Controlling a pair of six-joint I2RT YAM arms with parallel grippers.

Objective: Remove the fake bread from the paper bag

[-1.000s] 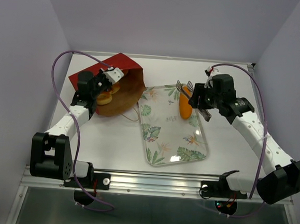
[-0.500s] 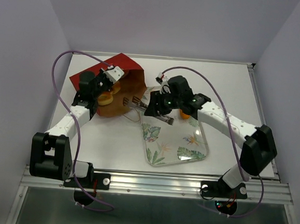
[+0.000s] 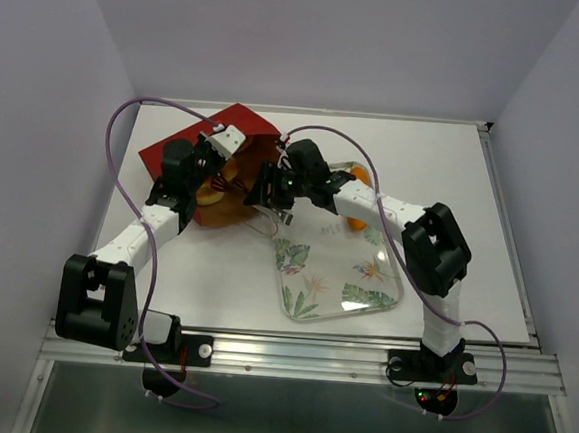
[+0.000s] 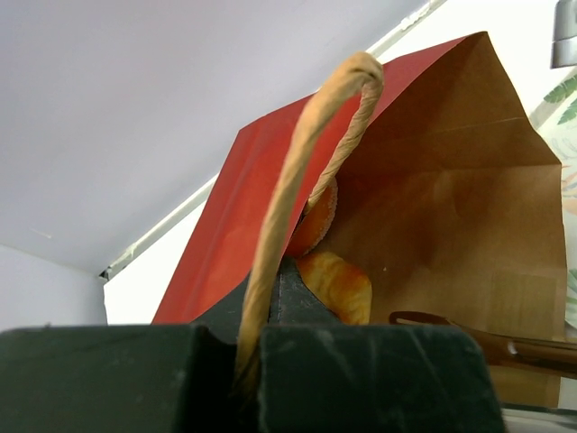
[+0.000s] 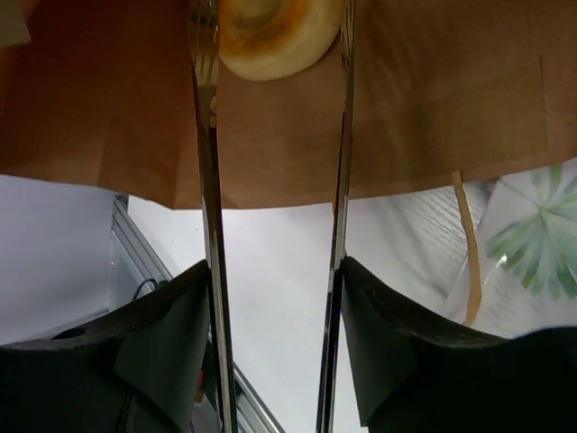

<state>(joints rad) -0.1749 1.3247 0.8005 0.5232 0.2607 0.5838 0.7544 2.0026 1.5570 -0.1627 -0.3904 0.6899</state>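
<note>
The dark red paper bag (image 3: 170,150) lies on its side at the back left, its brown mouth facing right. My left gripper (image 3: 212,153) is shut on its twine handle (image 4: 302,171) and holds the mouth up. Glossy orange fake bread (image 3: 211,192) shows inside; the left wrist view shows two pieces (image 4: 339,285). My right gripper (image 3: 254,190) holds long open metal tongs, their tips reaching into the bag mouth (image 5: 433,108). A round bun (image 5: 270,36) lies between their tips, not gripped. One orange bread (image 3: 353,222) lies on the tray, partly hidden by the right arm.
The leaf-patterned tray (image 3: 365,283) lies right of the bag. The bag's second twine handle (image 5: 467,257) hangs loose over the tray's edge. Purple cables arc above both arms. White walls close the table at the back and sides.
My right arm swung left from over the tray, leaving the long bread there, and pushed the tips of its open tongs into the bag mouth. The left gripper kept hold of the handle.
</note>
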